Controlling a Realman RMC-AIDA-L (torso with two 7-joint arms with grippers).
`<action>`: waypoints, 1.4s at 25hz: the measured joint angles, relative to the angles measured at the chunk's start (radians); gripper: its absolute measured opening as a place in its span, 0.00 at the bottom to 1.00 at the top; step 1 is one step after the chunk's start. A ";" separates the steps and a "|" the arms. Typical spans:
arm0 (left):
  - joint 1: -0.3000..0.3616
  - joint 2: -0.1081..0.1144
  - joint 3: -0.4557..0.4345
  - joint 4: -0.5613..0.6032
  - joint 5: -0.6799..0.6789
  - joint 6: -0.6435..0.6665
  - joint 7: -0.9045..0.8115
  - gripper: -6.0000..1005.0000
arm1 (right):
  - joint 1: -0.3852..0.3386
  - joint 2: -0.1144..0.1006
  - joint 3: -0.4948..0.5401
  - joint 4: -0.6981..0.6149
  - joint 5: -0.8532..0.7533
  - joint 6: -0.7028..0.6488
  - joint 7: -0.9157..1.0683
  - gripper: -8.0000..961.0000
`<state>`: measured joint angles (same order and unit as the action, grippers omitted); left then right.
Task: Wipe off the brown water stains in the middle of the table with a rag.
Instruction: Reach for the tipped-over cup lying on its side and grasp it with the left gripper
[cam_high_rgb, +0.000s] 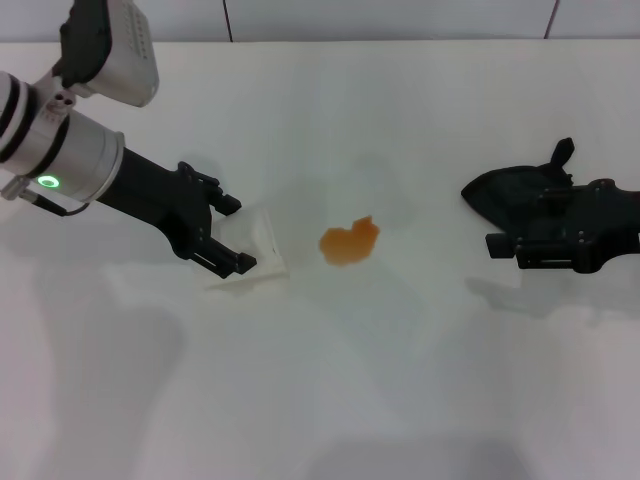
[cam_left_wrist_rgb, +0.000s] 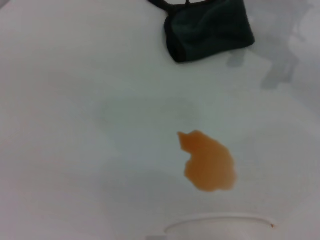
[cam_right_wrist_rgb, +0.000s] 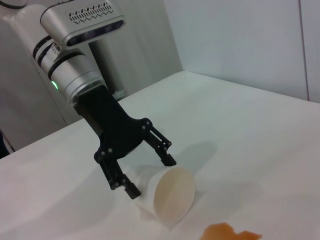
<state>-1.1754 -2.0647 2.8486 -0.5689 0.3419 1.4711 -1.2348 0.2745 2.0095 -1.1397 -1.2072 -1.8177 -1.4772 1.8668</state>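
The brown water stain (cam_high_rgb: 349, 243) is an orange-brown blotch in the middle of the white table (cam_high_rgb: 330, 400); it also shows in the left wrist view (cam_left_wrist_rgb: 207, 162). The black rag (cam_high_rgb: 503, 194) lies on the table at the right, also seen in the left wrist view (cam_left_wrist_rgb: 207, 27). My right gripper (cam_high_rgb: 505, 248) is raised above the rag, not touching it. My left gripper (cam_high_rgb: 238, 235) is left of the stain, open, its fingers on either side of a cup; it also shows in the right wrist view (cam_right_wrist_rgb: 151, 177).
A pale translucent cup (cam_high_rgb: 252, 247) lies on its side between the left gripper's fingers, mouth toward the stain; the right wrist view (cam_right_wrist_rgb: 167, 194) shows it too. A wall (cam_right_wrist_rgb: 240, 40) runs behind the table's far edge.
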 joint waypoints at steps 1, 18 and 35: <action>0.001 0.000 0.000 0.002 -0.001 -0.001 0.000 0.85 | 0.000 0.000 0.000 0.000 0.000 0.000 0.000 0.63; 0.007 -0.006 0.000 0.005 0.000 -0.009 -0.001 0.85 | 0.000 0.000 0.000 0.000 0.000 0.000 0.000 0.63; 0.007 -0.006 0.000 0.004 -0.004 -0.009 -0.001 0.85 | -0.003 0.000 0.001 0.000 0.000 0.000 0.000 0.63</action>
<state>-1.1688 -2.0709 2.8486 -0.5645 0.3384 1.4619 -1.2360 0.2714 2.0095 -1.1385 -1.2073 -1.8177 -1.4772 1.8668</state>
